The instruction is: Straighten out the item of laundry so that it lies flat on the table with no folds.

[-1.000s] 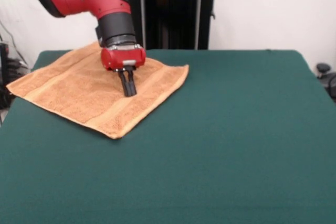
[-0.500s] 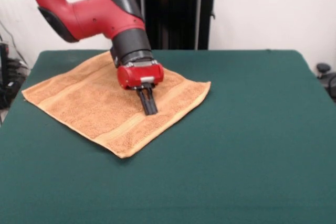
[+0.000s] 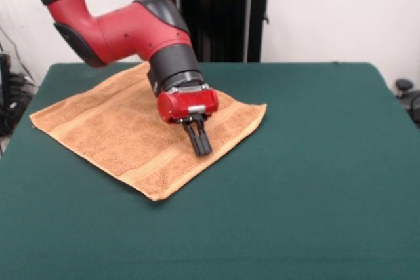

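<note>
The item of laundry [image 3: 125, 136] is lying spread on the table [image 3: 308, 188], toward the left side and far half of it as the front camera sees it, turned like a diamond with one corner pointing toward the camera and another pointing right. It is looking close to flat, with its stripe band running along the near-right edge and no clear fold showing. The gripper [image 3: 201, 149] is reaching down at a slant over the towel's right part, its tips sitting on or just above the cloth beside that stripe band, so nearly all the towel is spreading away to the left of the fingers. The two black fingers are pressed together, clenched, and whether they are pinching any cloth cannot be told. No containers are showing anywhere on the table.
</note>
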`<state>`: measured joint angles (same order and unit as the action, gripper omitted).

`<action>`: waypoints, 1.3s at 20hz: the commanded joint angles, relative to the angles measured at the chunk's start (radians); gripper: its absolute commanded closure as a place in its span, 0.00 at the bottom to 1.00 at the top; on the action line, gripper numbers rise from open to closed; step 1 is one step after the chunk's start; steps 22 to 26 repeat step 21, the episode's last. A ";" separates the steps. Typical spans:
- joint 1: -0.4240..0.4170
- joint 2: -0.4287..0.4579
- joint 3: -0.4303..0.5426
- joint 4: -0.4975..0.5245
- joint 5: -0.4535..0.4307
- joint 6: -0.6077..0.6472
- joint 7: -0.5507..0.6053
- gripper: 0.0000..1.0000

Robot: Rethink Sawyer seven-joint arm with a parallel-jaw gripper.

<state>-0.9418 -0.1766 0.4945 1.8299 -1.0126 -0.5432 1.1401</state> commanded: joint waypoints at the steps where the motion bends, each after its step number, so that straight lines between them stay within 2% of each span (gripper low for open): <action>1: 0.037 0.010 0.137 -0.158 0.046 0.212 0.280 1.00; 7: 0.110 -0.093 0.036 -0.152 0.191 0.260 0.212 1.00; 9: 0.123 -0.152 0.013 -0.119 0.241 0.268 0.212 1.00; 13: 0.122 -0.316 0.022 -0.025 0.332 0.343 0.224 1.00; 16: 0.151 -0.463 -0.003 0.025 0.421 0.471 0.207 1.00; 19: 0.176 -0.549 -0.026 0.033 0.480 0.591 0.172 1.00; 20: 0.176 -0.602 -0.019 0.075 0.499 0.606 0.178 1.00; 26: 0.168 -0.619 -0.007 0.082 0.508 0.620 0.174 1.00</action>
